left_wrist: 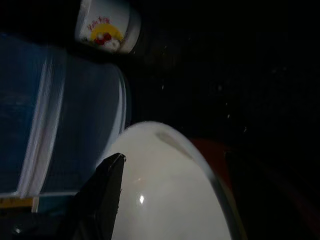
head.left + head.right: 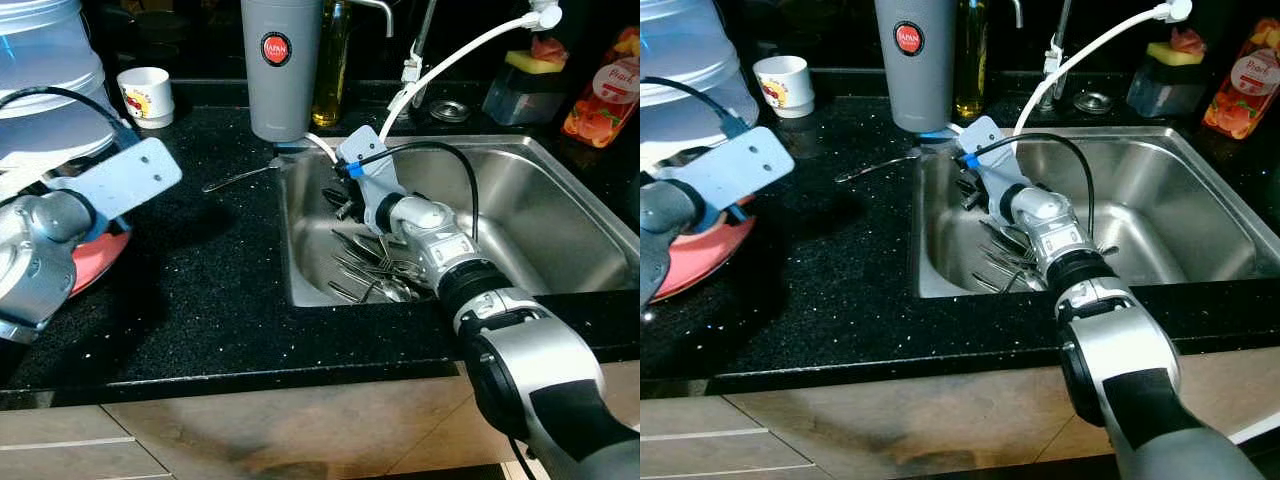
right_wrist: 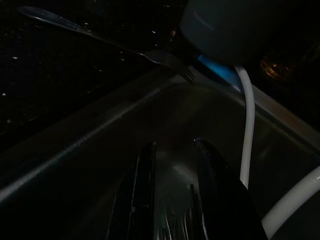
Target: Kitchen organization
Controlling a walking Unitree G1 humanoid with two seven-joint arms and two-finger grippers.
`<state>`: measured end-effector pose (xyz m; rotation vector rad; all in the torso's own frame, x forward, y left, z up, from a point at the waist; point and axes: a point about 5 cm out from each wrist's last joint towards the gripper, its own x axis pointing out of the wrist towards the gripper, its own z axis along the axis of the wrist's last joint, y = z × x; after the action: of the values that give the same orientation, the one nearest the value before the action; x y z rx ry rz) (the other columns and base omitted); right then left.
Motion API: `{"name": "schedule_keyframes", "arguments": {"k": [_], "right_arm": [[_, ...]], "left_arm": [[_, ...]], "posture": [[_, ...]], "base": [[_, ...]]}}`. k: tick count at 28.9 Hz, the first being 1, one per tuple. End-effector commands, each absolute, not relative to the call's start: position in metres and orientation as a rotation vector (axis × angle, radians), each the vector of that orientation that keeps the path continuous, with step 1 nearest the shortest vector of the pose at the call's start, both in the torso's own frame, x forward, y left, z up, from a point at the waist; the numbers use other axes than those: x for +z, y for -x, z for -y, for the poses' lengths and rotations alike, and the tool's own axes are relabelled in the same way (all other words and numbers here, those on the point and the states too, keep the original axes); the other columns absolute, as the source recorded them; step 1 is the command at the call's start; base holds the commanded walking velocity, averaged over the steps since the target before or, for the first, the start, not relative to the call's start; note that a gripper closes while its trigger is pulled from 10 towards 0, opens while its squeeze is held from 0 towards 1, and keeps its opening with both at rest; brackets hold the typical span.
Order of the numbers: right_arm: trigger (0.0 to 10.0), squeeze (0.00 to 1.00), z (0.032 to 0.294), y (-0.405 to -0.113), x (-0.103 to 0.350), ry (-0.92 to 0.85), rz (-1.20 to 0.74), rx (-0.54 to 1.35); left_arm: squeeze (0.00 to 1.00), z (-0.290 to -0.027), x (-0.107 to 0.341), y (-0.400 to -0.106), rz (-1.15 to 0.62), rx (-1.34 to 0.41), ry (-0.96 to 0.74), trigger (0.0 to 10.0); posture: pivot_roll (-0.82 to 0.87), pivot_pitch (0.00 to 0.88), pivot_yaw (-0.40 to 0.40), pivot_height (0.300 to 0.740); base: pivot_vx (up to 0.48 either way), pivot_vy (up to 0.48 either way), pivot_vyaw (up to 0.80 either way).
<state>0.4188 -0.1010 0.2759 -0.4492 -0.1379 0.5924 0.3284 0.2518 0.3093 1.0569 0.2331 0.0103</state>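
Over the sink [image 2: 560, 190], the right pincer [image 3: 175, 200] hovers above a pile of cutlery [image 2: 375, 270], its 2 fingers [image 3: 142, 195] slightly spread with metal visible below between them. Beyond, 1 fork [image 2: 240, 177] lies on the black bench [image 2: 220, 290], tines at the sink's rim. Left pincer [image 1: 102, 195] hovers over a white plate [image 1: 165, 195]; grip unclear.

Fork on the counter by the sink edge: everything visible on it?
The fork looks like thin silvery metal, lying flat on the black speckled counter. Its handle points away from the sink; its tines reach the sink's left rim, near the base of the grey canister. Nothing grips it: the right hand is over the sink, above the cutlery pile.
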Motion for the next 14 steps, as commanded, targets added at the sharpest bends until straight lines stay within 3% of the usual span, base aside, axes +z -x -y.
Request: {"name": "schedule_keyframes", "arguments": {"k": [1,3,4,5,6,14], "right_arm": [[10.0,0.0,0.1017,-0.4185,0.2778,0.458,0.139,0.597],[10.0,0.0,0.1018,-0.4185,0.2788,0.462,0.142,0.596],[10.0,0.0,0.102,-0.4185,0.2793,0.465,0.143,0.596],[10.0,0.0,0.102,-0.4185,0.2793,0.465,0.143,0.596],[10.0,0.0,0.1023,-0.4186,0.2796,0.469,0.143,0.596],[10.0,0.0,0.1038,-0.4186,0.2795,0.481,0.14,0.595]], "left_arm": [[0.0,-0.2594,0.3087,-0.3256,-0.282,0.038,-1.071,10.0],[0.0,-0.2593,0.3079,-0.3257,-0.285,0.038,-1.059,10.0],[0.0,-0.2588,0.3081,-0.3261,-0.285,0.042,-1.05,9.1],[0.0,-0.2588,0.3081,-0.3261,-0.285,0.042,-1.05,9.1],[0.0,-0.258,0.3083,-0.3266,-0.283,0.044,-1.037,0.0],[0.0,-0.2497,0.3118,-0.3293,-0.246,0.031,-0.969,0.0]], "posture": [[0.05,0.149,-0.019,0.74],[0.05,0.147,-0.018,0.74],[0.05,0.145,-0.018,0.74],[0.05,0.145,-0.018,0.74],[0.05,0.145,-0.018,0.74],[0.05,0.139,-0.014,0.74]], "base": [[0.0,0.0,0.0],[0.0,0.0,0.0],[0.0,0.0,0.0],[0.0,0.0,0.0],[0.0,0.0,0.0],[0.0,0.0,0.0]]}}
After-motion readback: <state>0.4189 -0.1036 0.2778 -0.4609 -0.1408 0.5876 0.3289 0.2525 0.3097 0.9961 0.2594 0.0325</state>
